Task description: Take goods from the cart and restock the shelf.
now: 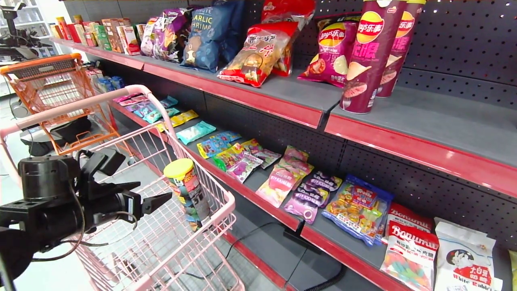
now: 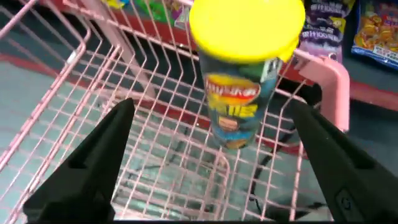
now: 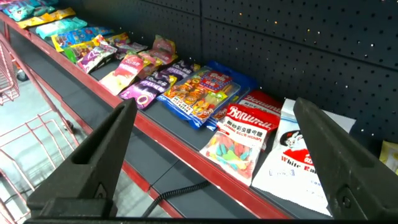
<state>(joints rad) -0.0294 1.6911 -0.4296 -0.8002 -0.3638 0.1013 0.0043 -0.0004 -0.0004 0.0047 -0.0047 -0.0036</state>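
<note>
A chip can (image 1: pixel 188 193) with a yellow lid (image 2: pixel 246 28) stands upright in the pink wire cart (image 1: pixel 220 220), in the corner nearest the shelf. My left gripper (image 1: pixel 152 195) hovers inside the cart just short of the can, open, fingers pointing toward it but not touching. In the left wrist view the can (image 2: pixel 235 109) sits ahead of the black fingers (image 2: pixel 93 165). My right gripper (image 3: pixel 214 106) is open and holds nothing, facing the lower shelf (image 3: pixel 155 146) of candy bags. Two tall maroon chip cans (image 1: pixel 369 56) stand on the grey upper shelf (image 1: pixel 424 117).
An orange cart (image 1: pixel 52 81) is parked behind the pink one at the far left. Snack bags (image 1: pixel 258 50) line the upper shelf, and candy packs (image 1: pixel 357 208) cover the lower one. A black cable (image 1: pixel 323 279) trails on the floor under the shelf.
</note>
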